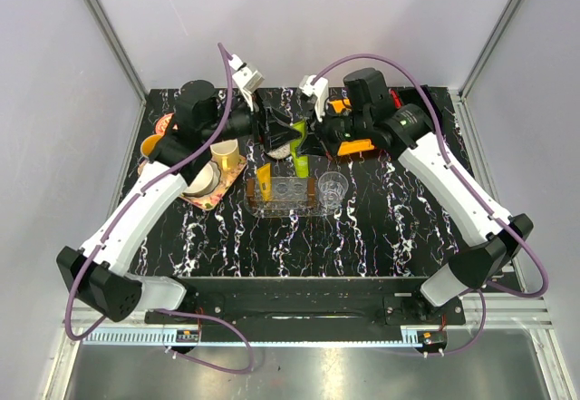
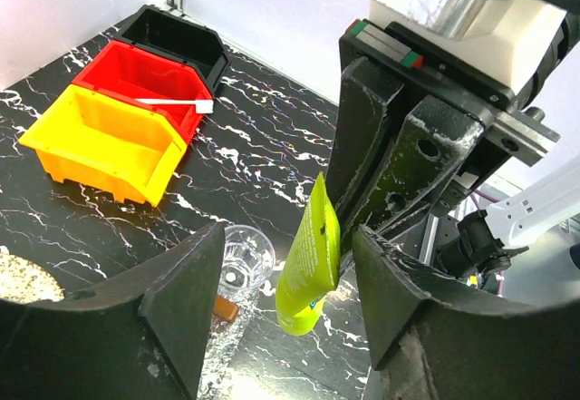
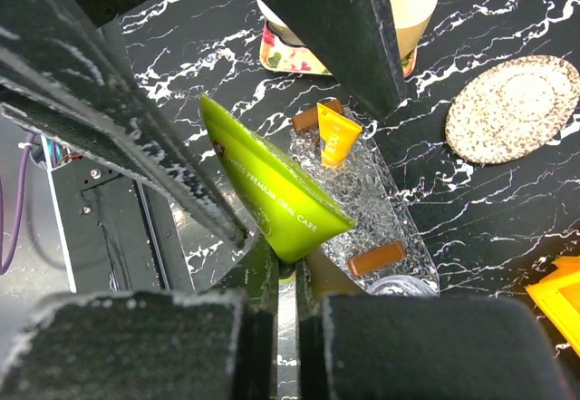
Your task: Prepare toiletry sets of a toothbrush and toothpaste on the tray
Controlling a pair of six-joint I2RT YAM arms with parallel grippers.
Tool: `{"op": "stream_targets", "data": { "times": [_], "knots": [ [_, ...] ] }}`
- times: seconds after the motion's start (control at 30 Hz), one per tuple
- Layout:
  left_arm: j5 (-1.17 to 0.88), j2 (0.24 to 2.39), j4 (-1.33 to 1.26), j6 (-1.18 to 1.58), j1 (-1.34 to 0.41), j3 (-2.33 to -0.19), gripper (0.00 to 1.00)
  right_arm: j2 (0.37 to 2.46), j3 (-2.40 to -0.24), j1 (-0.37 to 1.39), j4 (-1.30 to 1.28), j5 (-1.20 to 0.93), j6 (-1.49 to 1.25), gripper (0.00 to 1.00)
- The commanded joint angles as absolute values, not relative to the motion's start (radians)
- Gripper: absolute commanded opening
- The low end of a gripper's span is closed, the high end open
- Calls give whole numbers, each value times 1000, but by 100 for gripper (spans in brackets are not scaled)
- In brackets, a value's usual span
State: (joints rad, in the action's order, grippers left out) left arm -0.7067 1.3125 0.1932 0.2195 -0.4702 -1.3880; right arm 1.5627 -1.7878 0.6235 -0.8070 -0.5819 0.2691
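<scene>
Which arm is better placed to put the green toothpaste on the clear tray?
Right: the right gripper is shut on the green toothpaste near the tray; the left gripper is open, empty.

Fixed overhead view from the near edge of the table (image 1: 385, 237); both wrist views close on the same lime toothpaste (image 3: 272, 190)

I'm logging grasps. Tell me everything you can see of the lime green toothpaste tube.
The lime green toothpaste tube is a flat, glossy plastic squeeze tube with small white print. The right gripper is shut on it, holding it tilted in the air above the clear tray; the open left gripper flanks it.
</scene>
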Motion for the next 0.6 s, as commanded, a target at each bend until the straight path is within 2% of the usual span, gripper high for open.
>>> {"op": "stream_targets", "data": {
  "times": [0.0, 0.17, 0.57],
  "knots": [
    [-684, 1324, 155, 236, -477, -1434, 59, 1514, -1781, 641, -744, -558, 268, 0],
    [-687, 1330, 153, 230, -485, -1427, 51, 1511, -1781, 646, -741, -545, 267, 0],
    [-683, 1341, 156, 202, -509, -1401, 45, 1516, -1789, 657, -733, -500, 261, 0]
  ]
}}
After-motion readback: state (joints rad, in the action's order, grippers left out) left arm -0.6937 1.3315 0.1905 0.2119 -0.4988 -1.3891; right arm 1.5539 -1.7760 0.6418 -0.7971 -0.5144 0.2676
